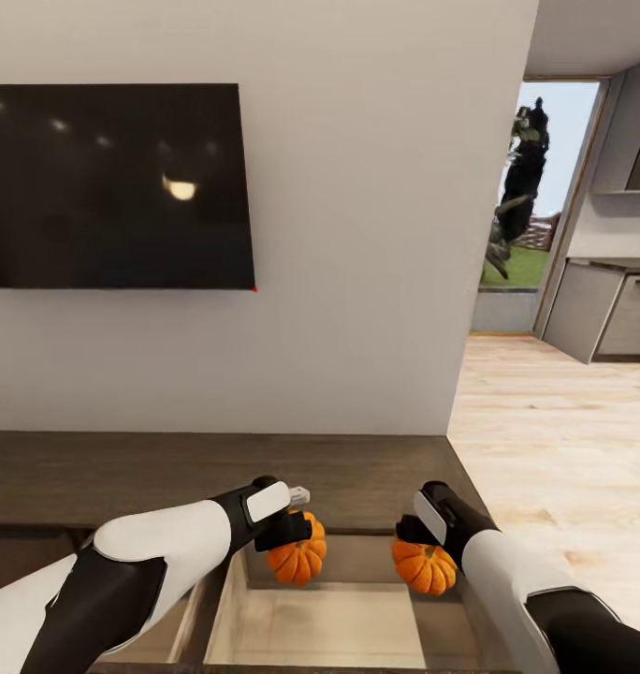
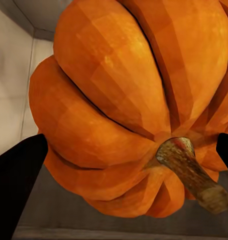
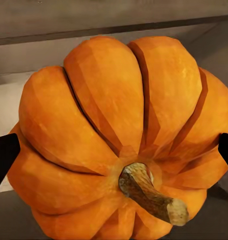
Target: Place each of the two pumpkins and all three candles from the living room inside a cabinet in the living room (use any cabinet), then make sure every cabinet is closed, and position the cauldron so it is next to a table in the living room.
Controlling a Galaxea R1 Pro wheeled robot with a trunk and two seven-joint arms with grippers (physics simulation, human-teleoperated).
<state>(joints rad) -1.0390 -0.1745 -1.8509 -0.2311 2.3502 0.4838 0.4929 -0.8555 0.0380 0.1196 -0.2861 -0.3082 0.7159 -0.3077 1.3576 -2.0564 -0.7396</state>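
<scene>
Left hand [image 1: 297,535] is clamped on the left pumpkin [image 1: 298,558], which hangs just under the fingers, over the far left part of the open drawer [image 1: 329,622]. Left wrist view: pumpkin [image 2: 129,105] sits between the two dark fingertips [image 2: 16,185], stem [image 2: 194,172] pointing toward the camera, pale drawer wall behind it.

Right hand [image 1: 415,535] is clamped on the right pumpkin [image 1: 425,566], again just below the fingers, over the far right part of the same drawer. Right wrist view: pumpkin [image 3: 121,145] is pinched at both flanks by the fingertips [image 3: 4,157], stem [image 3: 149,192] facing the camera, brown cabinet edge beyond.

Both pumpkins are at roughly the same height, well apart from each other, above the beige drawer floor; can't tell if either touches it.

Drawer is pulled out of the dark brown cabinet [image 1: 170,473], which runs along the wall. TV [image 1: 114,187] is mounted on the wall above the cabinet, to the left. On the far right, a doorway [image 1: 535,206] and grey kitchen units [image 1: 605,318] beyond pale wood floor [image 1: 554,440].
</scene>
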